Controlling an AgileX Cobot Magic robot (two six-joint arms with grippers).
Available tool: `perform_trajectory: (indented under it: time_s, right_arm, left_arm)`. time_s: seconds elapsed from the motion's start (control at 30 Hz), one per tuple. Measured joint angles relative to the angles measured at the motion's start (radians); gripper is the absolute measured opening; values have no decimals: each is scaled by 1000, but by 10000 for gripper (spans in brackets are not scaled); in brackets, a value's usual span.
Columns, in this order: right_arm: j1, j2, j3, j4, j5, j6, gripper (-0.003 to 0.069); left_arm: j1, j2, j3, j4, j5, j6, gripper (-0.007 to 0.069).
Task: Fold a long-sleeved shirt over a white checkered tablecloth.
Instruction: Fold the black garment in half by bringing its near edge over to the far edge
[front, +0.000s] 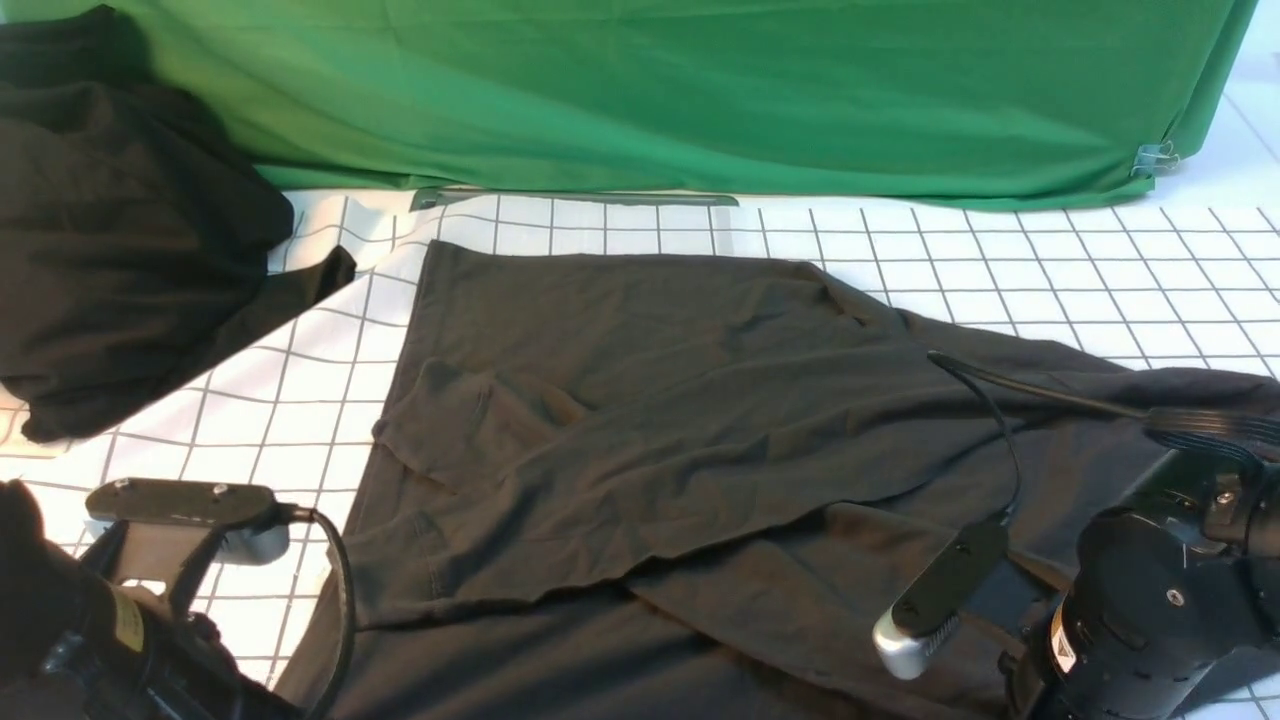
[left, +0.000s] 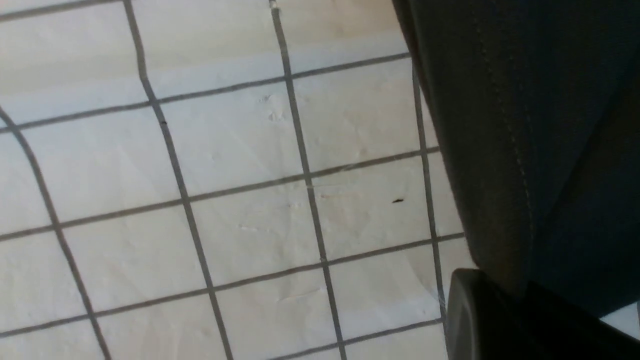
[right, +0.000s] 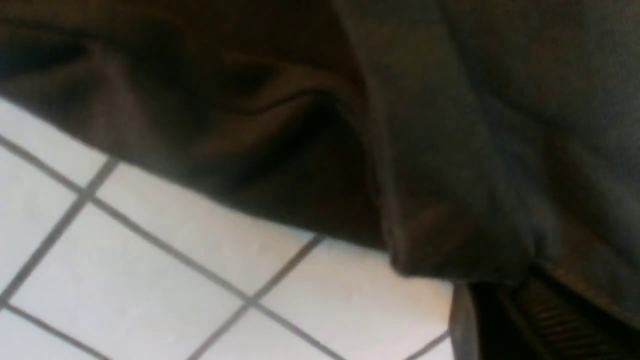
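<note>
**A:** Two grippers: what state?

**B:** Left gripper (left: 507, 300): jaws closed, pinching the stitched hem of the long-sleeved shirt (front: 650, 400). The cloth runs taut into the black finger. Right gripper (right: 480, 300): also clamped, with a puckered wad of the same knit bunched at its ribbed pad.

**A:** Shirt position?

**B:** Spread over the middle and near right of the white checkered tablecloth (front: 1000, 260). Soft, matte charcoal knit with shallow wrinkles. One broad flap lies diagonally across the body, with a sleeve end on top toward the left. The near edge runs out of view between the arms.

**A:** Tablecloth surface?

**B:** Smooth white sheet with a thin grey grid, rippled at the far left. One small dark speck (left: 397, 201) shows in the left wrist view.

**A:** Anything else?

**B:** Blacker heap of cloth (front: 120, 250), lumpy, at the far left. Its tail lies on the grid, apart from the shirt. Plain green cloth (front: 700, 90) is draped along the far side in long, soft folds.
</note>
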Motion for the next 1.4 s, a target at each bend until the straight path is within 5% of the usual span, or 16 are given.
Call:
perform_trajectory:
  time_s: [0.33, 0.6, 0.9, 1.4]
  right_arm:
    - [0, -321, 1, 22, 195, 12, 14]
    - [-24, -329, -217, -67, 270, 18, 10]
    - [-223, -21, -535, -61, 185, -82, 10]
    - [-290, 538, -1067, -71, 144, -136, 51]
  left_arm:
    - [0, -143, -31, -2, 116, -20, 13]
    - [70, -38, -323, 133, 78, -82, 13]
    - [285, 400, -685, -8, -87, 49, 13]
    - [323, 1031, -1282, 34, -57, 82, 13]
